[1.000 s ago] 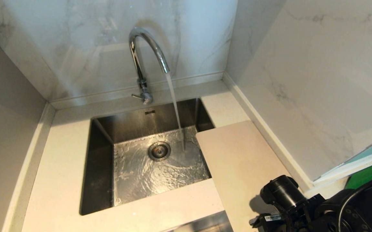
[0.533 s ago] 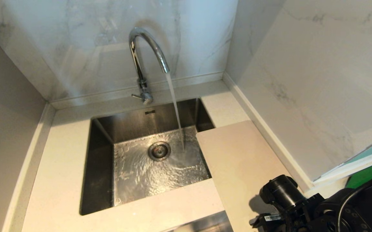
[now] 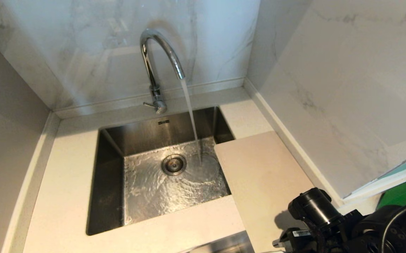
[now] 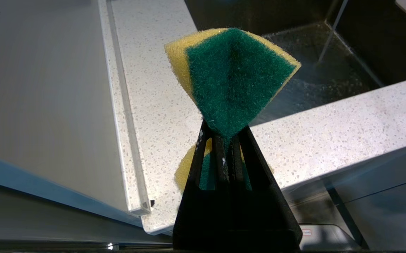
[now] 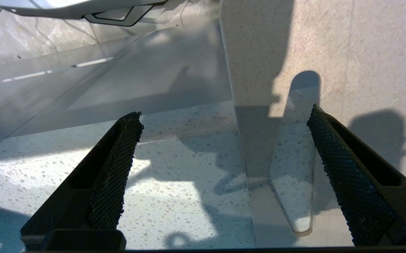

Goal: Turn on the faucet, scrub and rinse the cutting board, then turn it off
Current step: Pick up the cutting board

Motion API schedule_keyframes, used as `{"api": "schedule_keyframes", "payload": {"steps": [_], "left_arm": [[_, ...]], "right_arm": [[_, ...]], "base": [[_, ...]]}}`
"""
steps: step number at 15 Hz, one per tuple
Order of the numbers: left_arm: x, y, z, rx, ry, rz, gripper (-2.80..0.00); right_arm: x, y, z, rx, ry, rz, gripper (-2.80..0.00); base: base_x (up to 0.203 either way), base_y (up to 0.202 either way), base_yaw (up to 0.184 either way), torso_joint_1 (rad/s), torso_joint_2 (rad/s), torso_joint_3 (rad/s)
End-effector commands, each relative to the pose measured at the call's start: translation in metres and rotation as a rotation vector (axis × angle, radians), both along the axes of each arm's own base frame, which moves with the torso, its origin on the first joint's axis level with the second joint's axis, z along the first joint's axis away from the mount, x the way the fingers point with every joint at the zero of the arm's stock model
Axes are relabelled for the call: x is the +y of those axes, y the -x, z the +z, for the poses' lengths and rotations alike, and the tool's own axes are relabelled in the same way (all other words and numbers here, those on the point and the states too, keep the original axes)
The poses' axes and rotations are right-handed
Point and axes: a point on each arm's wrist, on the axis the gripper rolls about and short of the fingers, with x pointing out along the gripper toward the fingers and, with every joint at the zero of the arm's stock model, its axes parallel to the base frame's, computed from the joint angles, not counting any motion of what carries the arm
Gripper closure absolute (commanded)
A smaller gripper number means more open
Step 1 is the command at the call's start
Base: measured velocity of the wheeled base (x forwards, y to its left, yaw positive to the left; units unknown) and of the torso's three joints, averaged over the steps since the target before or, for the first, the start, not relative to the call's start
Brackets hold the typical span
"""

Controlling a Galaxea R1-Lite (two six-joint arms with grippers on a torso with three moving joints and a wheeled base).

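The chrome faucet point(image 3: 157, 66) stands behind the sink point(image 3: 111, 175) with water streaming from its spout; its thin lever point(image 3: 149, 104) sticks out at the base. The pale beige cutting board point(image 3: 262, 175) lies flat on the counter right of the sink, one corner over the basin. My right gripper point(image 5: 224, 117) hovers open just above the board's near end, its fingers either side of the handle slot point(image 5: 294, 158) and the board's point(image 5: 357, 45) long edge. My left gripper point(image 4: 224, 131) is shut on a yellow-and-green sponge point(image 4: 231, 77), held over the counter left of the sink.
Marble walls close in behind and on the right. A bright green mat point(image 3: 403, 193) lies at the far right behind my right arm point(image 3: 329, 218). The speckled counter point(image 4: 153, 88) surrounds the basin.
My right arm has shifted very slightly in the head view, uncovering more of the green mat. Water keeps running; the board has not moved.
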Motion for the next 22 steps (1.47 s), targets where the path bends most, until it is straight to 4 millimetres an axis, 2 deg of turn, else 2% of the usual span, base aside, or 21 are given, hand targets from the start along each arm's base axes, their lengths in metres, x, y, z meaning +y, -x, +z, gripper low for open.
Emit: {"api": "schedule_keyframes", "payload": {"steps": [1, 10, 17, 22], "left_arm": [[0.000, 0.000, 0.000, -0.001, 0.000, 0.000, 0.00], [0.000, 0.000, 0.000, -0.001, 0.000, 0.000, 0.00], [0.000, 0.000, 0.000, -0.001, 0.000, 0.000, 0.00], [0.000, 0.000, 0.000, -0.001, 0.000, 0.000, 0.00]], "right_arm": [[0.000, 0.001, 0.001, -0.002, 0.001, 0.009, -2.80], [0.004, 0.004, -0.011, 0.048, 0.020, 0.032, -2.80], [0.017, -0.006, -0.013, 0.038, 0.017, 0.063, -2.80], [0.015, -0.001, -0.017, 0.061, 0.027, 0.061, -2.80]], "base": [[0.000, 0.000, 0.000, 0.000, 0.00, 0.000], [0.000, 0.000, 0.000, 0.000, 0.00, 0.000], [0.000, 0.000, 0.000, 0.000, 0.00, 0.000], [0.000, 0.000, 0.000, 0.000, 0.00, 0.000]]}}
